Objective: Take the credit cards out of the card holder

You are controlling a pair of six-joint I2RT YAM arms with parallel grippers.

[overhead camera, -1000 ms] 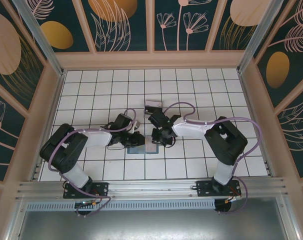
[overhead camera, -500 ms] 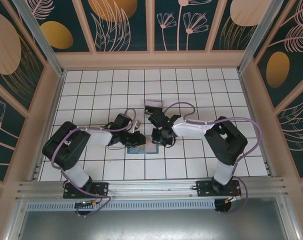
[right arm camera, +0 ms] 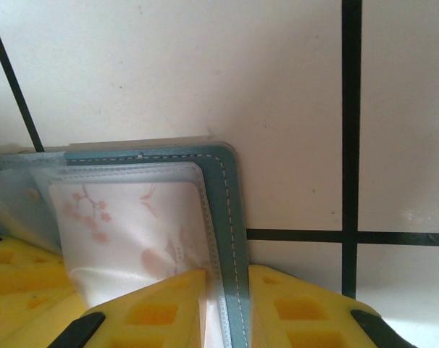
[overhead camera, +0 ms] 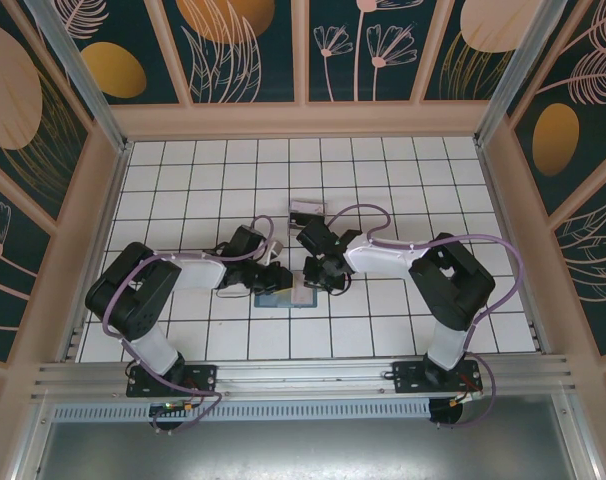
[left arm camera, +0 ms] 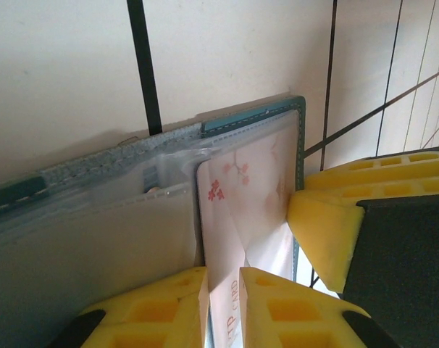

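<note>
**Crowding one card at the holder's edge**

We have the card holder [right arm camera: 232, 217] lying flat on the white tiles [right arm camera: 169, 72], near the middle of the floor and between the two arms. The left gripper [left arm camera: 223, 283] is down on it with its yellow fingers drawn to a narrow slit. The blossom-printed card [left arm camera: 252, 196] shows through that slit, but we cannot tell whether it is pinched or only pressed. The right gripper [right arm camera: 227, 283] sits astride the holder's teal stitched edge with its jaws just as narrow. One finger is over the card side and the other over bare tile, and again we cannot tell if it has a real grip.

Now the hazards as we see them. The card appears tucked under clear plastic, so if the left fingers catch plastic and card together, a pull would drag the whole holder. If the right side is merely resting, nothing anchors the holder. The two sets of fingers are just beside each other, so a small sideways move could knock them together. A thin card could also bend or slip from the foam. The neighbouring clear sleeve [left arm camera: 96, 239] is too cloudy for us to read.
</note>
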